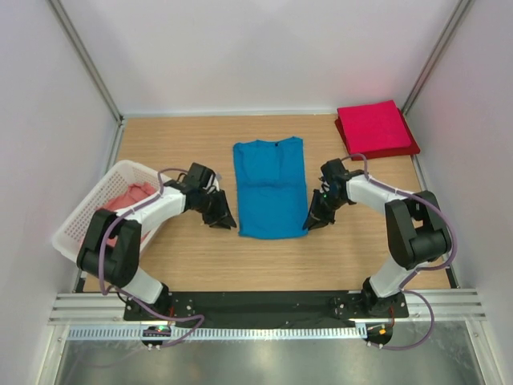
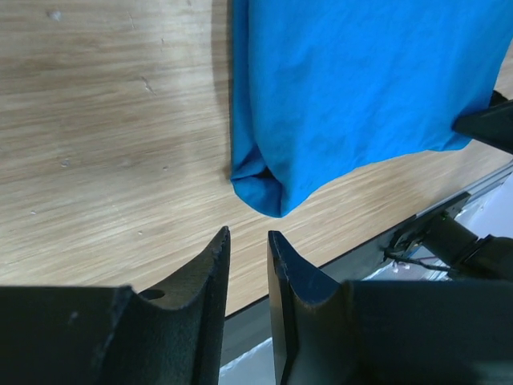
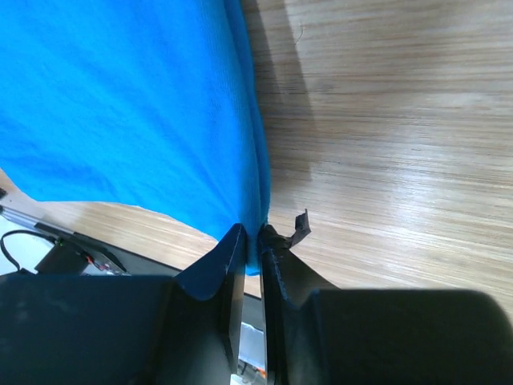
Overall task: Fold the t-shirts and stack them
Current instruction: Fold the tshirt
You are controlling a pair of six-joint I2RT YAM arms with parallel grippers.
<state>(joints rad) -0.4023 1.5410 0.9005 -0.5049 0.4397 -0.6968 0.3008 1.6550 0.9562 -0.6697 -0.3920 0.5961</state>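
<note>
- right gripper [image 3: 252, 237]: its two fingers fill the near edge of its wrist view, pressed almost together and clamped on a thin fold of the blue t-shirt [image 1: 270, 188] at the shirt's near right corner.
- left gripper [image 2: 247, 237]: jaws a narrow gap apart with nothing between them, tips just short of the shirt's near left corner, which is folded over on itself, and not touching it.
- the blue t-shirt lies flat in the middle of the wooden table [image 1: 192, 265], sleeves folded inward, collar at the far end, hem toward the arms, one gripper at each near corner.
- a folded crimson t-shirt [image 1: 373, 124] sits at the far right corner, a darker red layer showing under it.
- a white lattice basket [image 1: 76, 218] stands at the left edge, holding salmon pink t-shirts [image 1: 132, 196].
</note>
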